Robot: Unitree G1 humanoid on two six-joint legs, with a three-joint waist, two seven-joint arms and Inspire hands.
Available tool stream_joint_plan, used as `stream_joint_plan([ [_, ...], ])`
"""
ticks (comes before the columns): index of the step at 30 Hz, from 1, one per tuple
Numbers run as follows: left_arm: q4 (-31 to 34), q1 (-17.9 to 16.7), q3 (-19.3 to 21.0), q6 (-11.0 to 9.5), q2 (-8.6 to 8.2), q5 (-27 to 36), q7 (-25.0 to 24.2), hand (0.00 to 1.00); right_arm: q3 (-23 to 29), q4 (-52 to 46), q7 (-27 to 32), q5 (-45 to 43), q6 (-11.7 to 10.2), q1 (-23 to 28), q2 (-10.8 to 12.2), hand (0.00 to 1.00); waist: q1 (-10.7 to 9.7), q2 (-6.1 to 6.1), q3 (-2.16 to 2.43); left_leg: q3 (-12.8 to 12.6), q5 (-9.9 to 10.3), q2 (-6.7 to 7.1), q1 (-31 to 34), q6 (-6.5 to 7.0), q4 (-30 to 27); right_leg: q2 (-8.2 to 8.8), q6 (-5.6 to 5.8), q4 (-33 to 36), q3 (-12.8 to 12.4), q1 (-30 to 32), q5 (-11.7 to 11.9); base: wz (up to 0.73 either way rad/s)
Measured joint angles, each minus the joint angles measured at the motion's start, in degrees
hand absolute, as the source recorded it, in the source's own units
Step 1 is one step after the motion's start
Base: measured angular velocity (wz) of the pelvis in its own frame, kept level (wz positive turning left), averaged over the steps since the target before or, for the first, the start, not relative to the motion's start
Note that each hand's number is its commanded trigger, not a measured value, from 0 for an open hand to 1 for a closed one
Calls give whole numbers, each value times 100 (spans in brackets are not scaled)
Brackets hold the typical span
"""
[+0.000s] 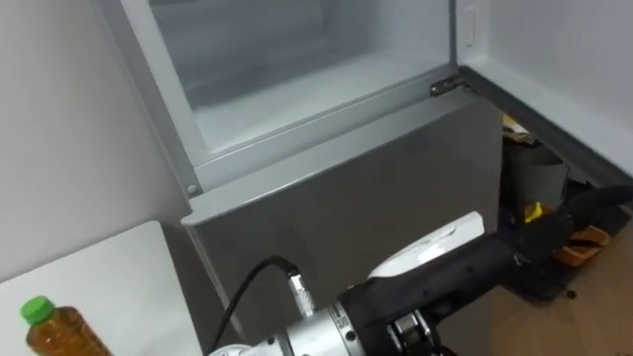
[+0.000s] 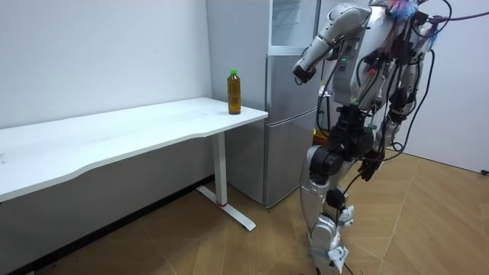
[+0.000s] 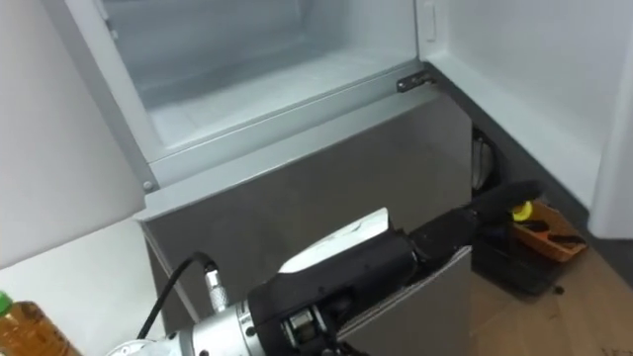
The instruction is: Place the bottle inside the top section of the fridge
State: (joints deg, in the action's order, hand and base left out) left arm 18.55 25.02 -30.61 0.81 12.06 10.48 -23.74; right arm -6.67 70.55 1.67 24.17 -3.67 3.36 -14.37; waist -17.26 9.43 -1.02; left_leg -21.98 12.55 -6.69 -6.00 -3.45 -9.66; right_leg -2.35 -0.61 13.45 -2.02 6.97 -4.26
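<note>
— Since the bottle [image 1: 54,331] looks nearly full of amber liquid, how would you expect it to handle?
— Moderately heavy, I'd judge. The smooth plastic walls should give a little under a squeeze and slip if pinched lightly. It is not fragile.
— Where to take hold?
— Round the straight body, below the shoulder, with fingers on 1 side and thumb opposite. The green cap [image 1: 38,310] is too small to carry it by.
— Which way does it point?
— It stands upright on the white tabletop [image 1: 109,272], long axis vertical, cap up.
— And where is it from the hand?
— Well apart, off to the wrist side of the left hand [image 1: 445,272] and lower. That hand holds nothing. Its fingers [image 1: 579,208] stretch out straight, pointing away from the bottle, in front of the fridge's closed lower door [image 1: 376,188]. The open upper fridge compartment [image 1: 297,89] lies above and beyond the hand. The right hand [image 2: 370,166] hangs low by the hip.
— So both steps remain?
— By my reading, yes: the bottle is not yet grasped or carried.
</note>
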Motion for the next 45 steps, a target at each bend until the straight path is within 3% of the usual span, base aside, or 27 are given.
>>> stream_joint_plan([
  [4, -10, -72, 0, -1, 20, -12, -10, 0, -34, 5, 19, 2, -5, -82, 50, 0, 82, 6, 4, 329, -33, 31, 109, 22, -20, 54, -4, -62, 189, -54, 9, 36],
  [6, -13, -148, 0, 0, 21, -133, -41, 0, -110, 7, 29, -23, -4, -127, 104, 0, 72, -7, -5, 569, -41, 44, 164, 28, -61, 114, -53, -63, 417, -115, -11, 41],
  [8, -8, -230, 0, 0, -11, -241, -67, 0, -126, 57, 29, -37, -2, -152, 132, 0, 110, -21, -11, 681, -42, 61, 172, 29, -78, 132, -76, 30, 463, -116, -79, 31],
  [11, -9, -439, 0, 6, -18, -360, -86, 0, -167, 86, 47, -34, 0, -178, 193, 0, 195, -93, -49, 829, -53, 76, 183, 21, -164, 202, -88, 166, 640, -122, -216, 27],
  [14, -10, -878, 0, 41, -21, -472, -144, 0, -177, 92, 72, -78, -1, -172, 277, 0, 252, -232, -82, 1009, -100, 94, 254, 15, -198, 230, -66, 163, 736, -120, -279, 35],
  [18, -10, -1235, 1, 297, 9, -823, -184, 0, -344, 71, 73, -241, 4, -168, 314, 0, 434, -409, -64, 1192, -112, 101, 379, 12, -215, 258, -92, 123, 902, -106, -286, 21],
  [22, -76, -1393, 3, 306, -12, -1081, -199, 0, -535, 105, 68, -271, 3, -195, 278, 0, 601, -480, -64, 1369, -113, 135, 379, 13, -214, 323, -92, 112, 1095, -194, -309, 22],
  [25, -152, -1593, 8, 306, -14, -1221, -196, 0, -785, 118, 62, -284, 23, -202, 222, 0, 858, -538, -33, 1414, -113, 140, 385, 13, -212, 342, -95, 120, 1168, -207, -343, 10],
  [27, -208, -1924, 15, 308, -12, -1486, -200, 0, -798, 108, 50, -533, 124, -218, 211, 0, 988, -615, -5, 1499, -114, 141, 424, 12, -222, 385, -112, 151, 1323, -216, -399, 25],
  [29, -283, -2133, 36, 312, -7, -1591, -211, 0, -794, 105, 12, -741, 130, -252, 215, 0, 1028, -694, -32, 1616, -116, 155, 464, 8, -251, 404, -104, 183, 1401, -208, -444, 35],
  [30, -323, -2258, 63, 340, 4, -1654, -220, 0, -794, 105, 12, -872, 130, -254, 226, 0, 1105, -721, -14, 1658, -116, 157, 483, 8, -286, 415, -106, 190, 1453, -214, -469, 28],
  [35, -351, -2333, 179, 376, 13, -1698, -224, 0, -801, 110, 10, -908, 129, -264, 272, 0, 1283, -791, 18, 1767, -122, 153, 571, -4, -369, 428, -98, 123, 1640, -315, -509, 28],
  [38, -351, -2342, 268, 375, 10, -1694, -225, 0, -821, 90, -2, -895, 127, -266, 282, 0, 1395, -816, 11, 1804, -122, 153, 571, -4, -377, 445, -101, 111, 1731, -397, -512, 10],
  [41, -348, -2414, 505, 354, -12, -1693, -224, 0, -823, 88, -81, -908, 127, -274, 272, 0, 1501, -834, 16, 1844, -128, 155, 584, -14, -364, 458, -109, 110, 1799, -396, -525, 6],
  [45, -348, -2977, 1148, 238, -46, -1915, -163, 0, -686, 73, -227, -954, 116, -247, 283, 0, 1626, -859, 33, 1847, -129, 157, 547, -16, -359, 457, -108, 110, 1820, -420, -557, 4],
])
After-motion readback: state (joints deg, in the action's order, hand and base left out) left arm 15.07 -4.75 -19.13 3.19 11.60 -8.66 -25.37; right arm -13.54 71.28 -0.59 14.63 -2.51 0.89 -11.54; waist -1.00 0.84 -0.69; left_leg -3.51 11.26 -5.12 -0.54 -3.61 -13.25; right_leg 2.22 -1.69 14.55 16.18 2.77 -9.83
